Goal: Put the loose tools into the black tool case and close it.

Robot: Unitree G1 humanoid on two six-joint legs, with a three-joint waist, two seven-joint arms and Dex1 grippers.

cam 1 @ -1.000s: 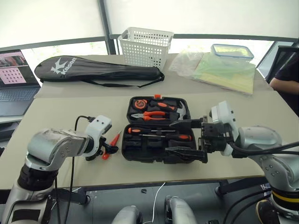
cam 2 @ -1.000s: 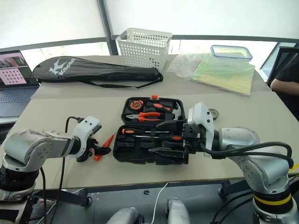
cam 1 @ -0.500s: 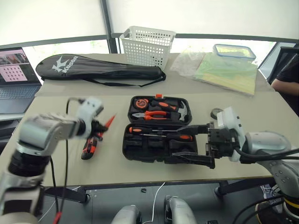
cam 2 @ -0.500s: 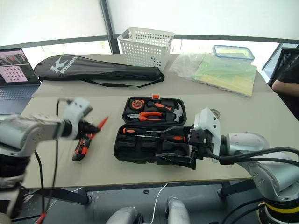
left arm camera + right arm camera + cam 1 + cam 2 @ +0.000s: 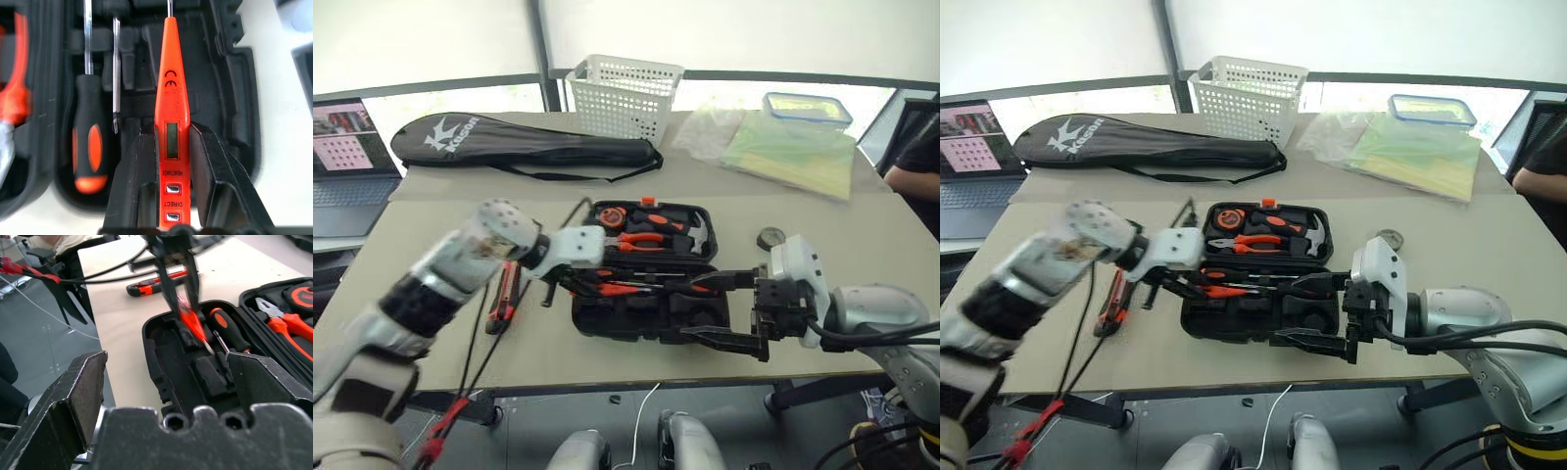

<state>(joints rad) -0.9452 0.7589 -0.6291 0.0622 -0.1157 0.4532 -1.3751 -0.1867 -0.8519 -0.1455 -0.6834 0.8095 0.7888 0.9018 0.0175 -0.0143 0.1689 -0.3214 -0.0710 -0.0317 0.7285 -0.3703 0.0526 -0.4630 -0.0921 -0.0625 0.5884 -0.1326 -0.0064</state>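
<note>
The black tool case (image 5: 636, 331) lies open mid-table, with pliers (image 5: 641, 240), a hammer and a tape measure in its far half. One orange-and-black screwdriver (image 5: 88, 147) rests in the near half, with a second shaft beside it. My left gripper (image 5: 168, 134) is shut on the slim orange tester screwdriver (image 5: 170, 112) and holds it tilted over the near half (image 5: 1219, 291). The utility knife (image 5: 501, 299) lies on the table left of the case. A small round tape roll (image 5: 771, 238) sits right of the case. My right gripper (image 5: 690, 308) hovers open at the case's near right corner, holding nothing.
A long black racket bag (image 5: 524, 147) and a white basket (image 5: 625, 93) stand at the back. Plastic bags and a lidded box (image 5: 793, 147) are at the back right, a laptop (image 5: 347, 162) at the far left. A person's arm (image 5: 915, 166) shows at the right edge.
My left gripper closed on the tester screwdriver left of the case, lifted it and swung right over the case's near half, rolling the wrist. The right gripper barely moved.
</note>
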